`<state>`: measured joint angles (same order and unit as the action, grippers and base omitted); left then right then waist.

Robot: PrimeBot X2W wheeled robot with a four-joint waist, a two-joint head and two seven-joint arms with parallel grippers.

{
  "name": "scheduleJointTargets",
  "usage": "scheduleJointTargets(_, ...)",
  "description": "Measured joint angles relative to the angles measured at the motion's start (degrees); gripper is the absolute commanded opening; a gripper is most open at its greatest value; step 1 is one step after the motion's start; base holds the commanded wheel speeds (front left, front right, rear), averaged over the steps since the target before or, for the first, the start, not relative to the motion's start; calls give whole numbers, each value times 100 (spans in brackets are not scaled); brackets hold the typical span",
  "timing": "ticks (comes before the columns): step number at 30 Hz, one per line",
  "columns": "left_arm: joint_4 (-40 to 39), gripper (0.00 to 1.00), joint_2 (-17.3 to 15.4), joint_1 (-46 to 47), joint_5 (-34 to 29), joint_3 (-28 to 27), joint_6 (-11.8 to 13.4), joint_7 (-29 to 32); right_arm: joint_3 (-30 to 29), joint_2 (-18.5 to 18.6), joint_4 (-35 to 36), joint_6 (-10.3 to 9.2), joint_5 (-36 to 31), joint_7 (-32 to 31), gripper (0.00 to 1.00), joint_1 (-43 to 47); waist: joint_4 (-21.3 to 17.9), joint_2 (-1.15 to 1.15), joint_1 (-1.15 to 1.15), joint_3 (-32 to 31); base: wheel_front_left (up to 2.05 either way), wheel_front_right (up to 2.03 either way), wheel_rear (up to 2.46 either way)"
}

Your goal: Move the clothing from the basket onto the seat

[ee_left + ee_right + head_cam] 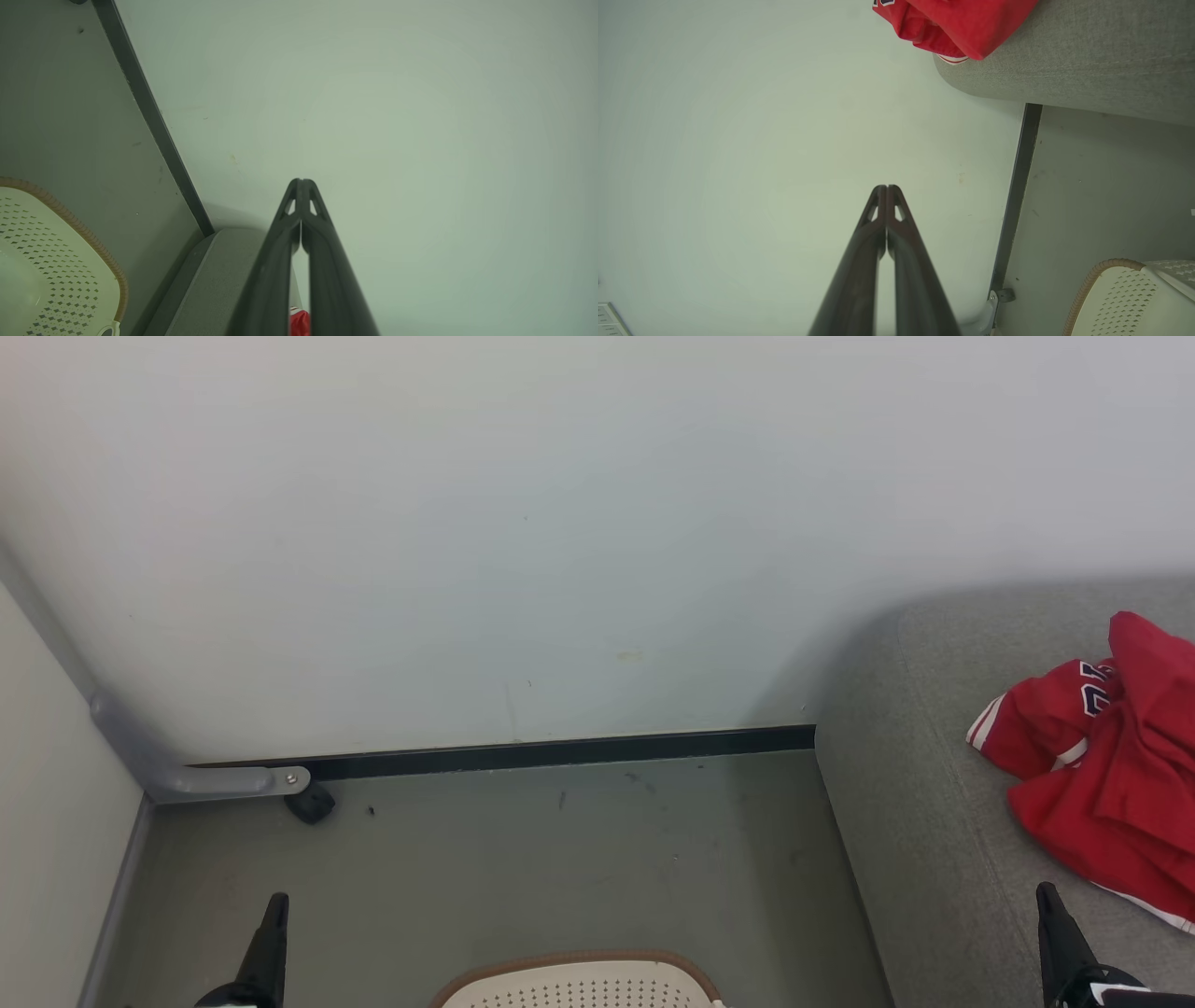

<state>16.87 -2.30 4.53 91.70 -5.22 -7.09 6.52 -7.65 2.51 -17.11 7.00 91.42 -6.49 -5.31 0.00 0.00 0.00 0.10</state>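
- Left gripper [299, 183]: fingertips pressed together, holding nothing.
- Right gripper [887, 188]: fingertips likewise touching, empty.
- Clothing [1102, 784]: red heap lying on the grey seat [915, 784].
- Basket [579, 959]: on the floor [560, 859] beside the seat, apart from the clothing.

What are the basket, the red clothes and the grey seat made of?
The basket looks like smooth cream plastic with tiny punched holes and a woven-looking brown rim. The clothes look like soft cloth, crumpled in folds. The seat seems covered in matte, speckled grey fabric.
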Motion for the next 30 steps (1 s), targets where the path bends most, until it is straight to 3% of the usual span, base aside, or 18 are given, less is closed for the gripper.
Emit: scheduleJointTargets(30, 1, 0, 1, 0, 1, 0, 0, 0, 1, 0, 2, 4, 1, 0, 0, 0, 0, 0, 0, 0, 0, 0, 0)
